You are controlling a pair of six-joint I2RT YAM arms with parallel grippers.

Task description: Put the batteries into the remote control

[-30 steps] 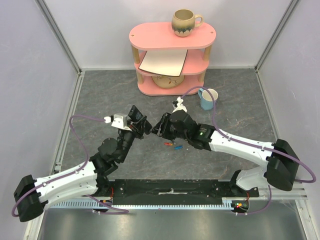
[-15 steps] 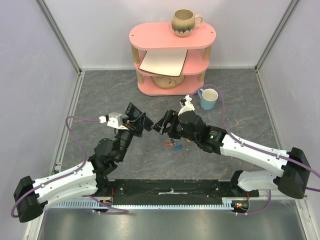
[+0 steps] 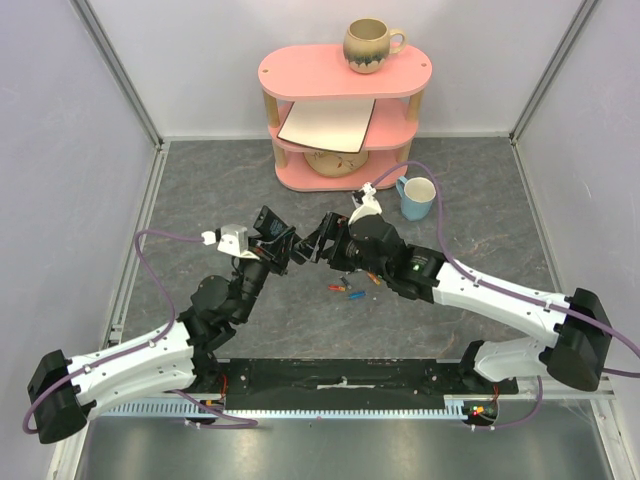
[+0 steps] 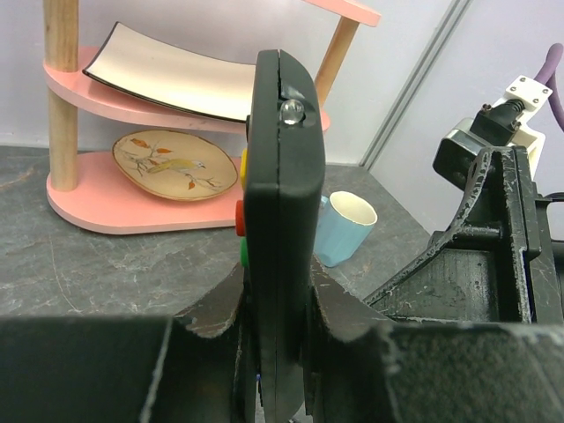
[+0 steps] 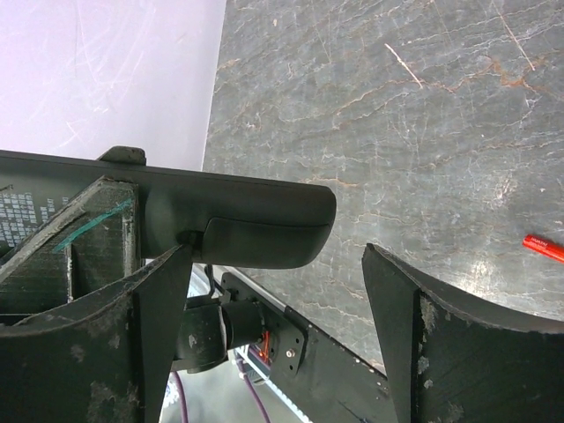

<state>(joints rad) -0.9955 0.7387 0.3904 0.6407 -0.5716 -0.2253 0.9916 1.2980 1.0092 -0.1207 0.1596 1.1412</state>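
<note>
The left gripper (image 4: 280,304) is clamped tight on the slim black rectangular remote control (image 4: 282,176) - its two worn black fingers (image 4: 348,322) press the flat faces low down. The remote stands upright and edge-on between them, with a small clear bulb at its top end and yellow, red and green buttons peeping out along one edge. Right beside it, the right gripper (image 5: 282,291) has its jaws spread wide and holds nothing. One end of the remote reaches into that gap from the side, close against one finger (image 5: 132,344), though I can't tell whether they touch; the other finger is well apart from it. From above, the two grippers meet nose to nose over the middle of the grey marbled table (image 3: 200,200). The small blue and red-orange batteries (image 3: 346,291) lie loose on the surface just nearside of the right gripper - apart from both claws and from the remote. Farther back to the right stands a light blue cup (image 3: 417,197). Against the rear wall is a pink three-tier wooden shelf (image 3: 300,70) with a beige ceramic mug (image 3: 368,45) on top.
</note>
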